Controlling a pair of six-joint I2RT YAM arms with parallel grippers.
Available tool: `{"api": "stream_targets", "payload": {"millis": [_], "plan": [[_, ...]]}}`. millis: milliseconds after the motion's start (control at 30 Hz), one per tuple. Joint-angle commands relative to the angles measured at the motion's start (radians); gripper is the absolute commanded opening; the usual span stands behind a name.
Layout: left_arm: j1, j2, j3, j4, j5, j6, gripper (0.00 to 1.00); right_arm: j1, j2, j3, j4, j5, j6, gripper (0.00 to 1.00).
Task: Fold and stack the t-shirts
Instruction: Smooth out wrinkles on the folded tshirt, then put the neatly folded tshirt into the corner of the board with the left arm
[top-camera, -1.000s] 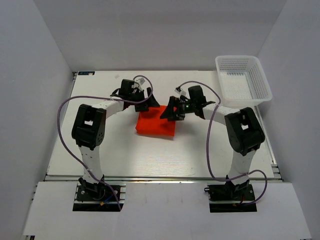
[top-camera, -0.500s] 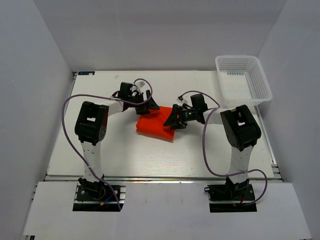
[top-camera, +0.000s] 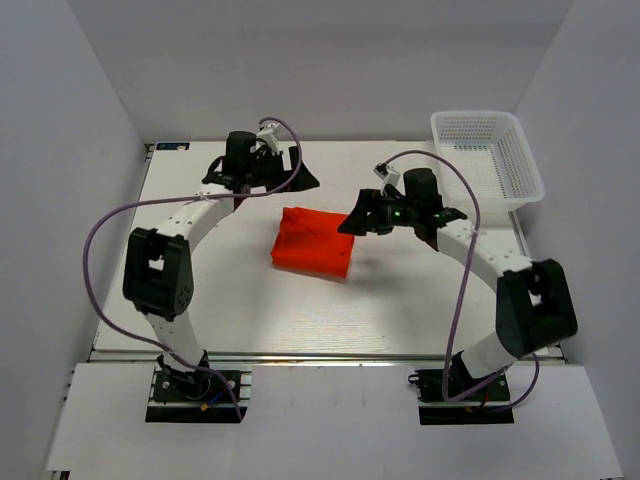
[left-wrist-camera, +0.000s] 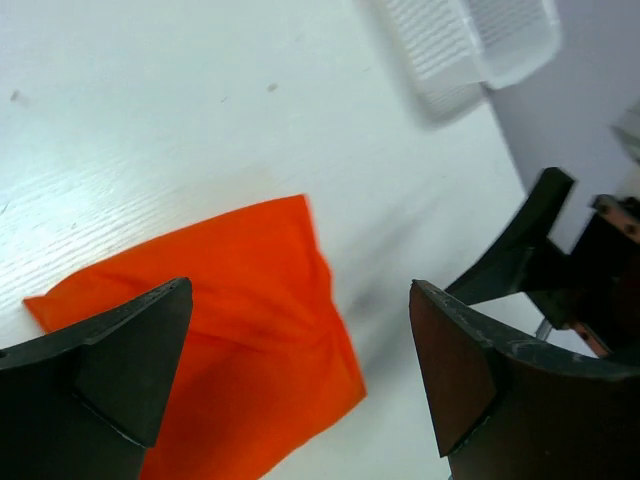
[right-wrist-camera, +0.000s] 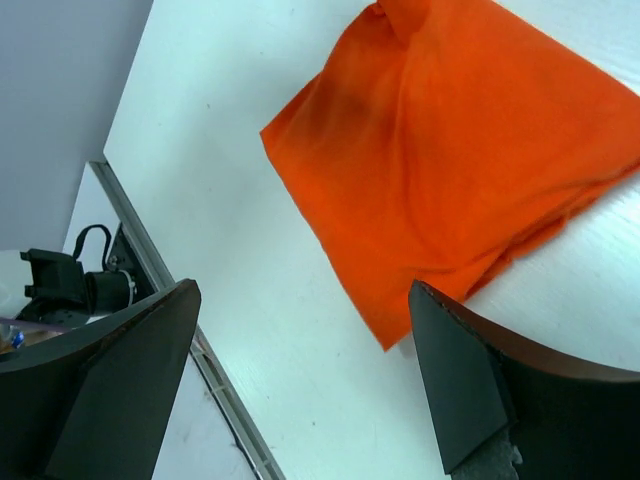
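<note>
Both arms have backed off since the earlier frame: left fingers (left-wrist-camera: 100, 370) now sit up-left of the t-shirt (top-camera: 313, 243) in the top view, right fingers (right-wrist-camera: 480, 390) just off its right edge. Both pairs are apart, holding nothing. T-shirt lies folded at frame centre on the table (top-camera: 250, 300): rough rectangle, orange-red, soft matte fabric, no print. Fold isn't crisp, with a puckered bump on one edge and layers fanned at another. Upper right: white mesh basket (top-camera: 478, 115), well apart. Risk: limp fabric, nothing pins the layers. A one-edge pinch or a drag would likely peel the top layer and undo the fold. Grab through all layers.
</note>
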Motion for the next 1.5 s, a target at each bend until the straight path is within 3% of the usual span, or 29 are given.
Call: {"api": "stream_targets", "payload": {"millis": [0,167,433,667,800,1000,1200,1367,1467], "plan": [[-0.042,-0.104,-0.098,0.027,0.061,0.027,1.00,-0.002,-0.094,-0.075,-0.017,0.060,0.000,0.90],[-0.121,-0.116,-0.273,0.157,0.183,-0.007,1.00,-0.008,-0.152,-0.166,-0.024,0.083,0.008,0.90],[-0.192,-0.033,-0.466,0.205,0.162,0.016,1.00,-0.019,-0.185,-0.233,-0.047,0.117,0.014,0.90],[-0.201,-0.065,-0.413,0.112,0.082,0.070,1.00,-0.022,-0.231,-0.230,-0.089,0.180,-0.006,0.90],[-0.201,-0.147,-0.283,-0.018,-0.011,0.134,1.00,-0.020,-0.259,-0.229,-0.095,0.178,-0.015,0.90],[-0.181,-0.320,-0.273,-0.095,-0.299,0.170,1.00,-0.022,-0.322,-0.252,-0.147,0.287,-0.043,0.90],[-0.171,-0.291,-0.240,-0.270,-0.655,0.124,1.00,-0.022,-0.432,-0.275,-0.208,0.439,-0.038,0.90],[-0.160,-0.187,-0.208,-0.292,-0.734,0.099,0.98,-0.020,-0.487,-0.287,-0.242,0.514,-0.049,0.90],[-0.149,-0.086,-0.158,-0.324,-0.743,0.076,0.86,-0.023,-0.506,-0.284,-0.261,0.537,-0.052,0.90]]}}
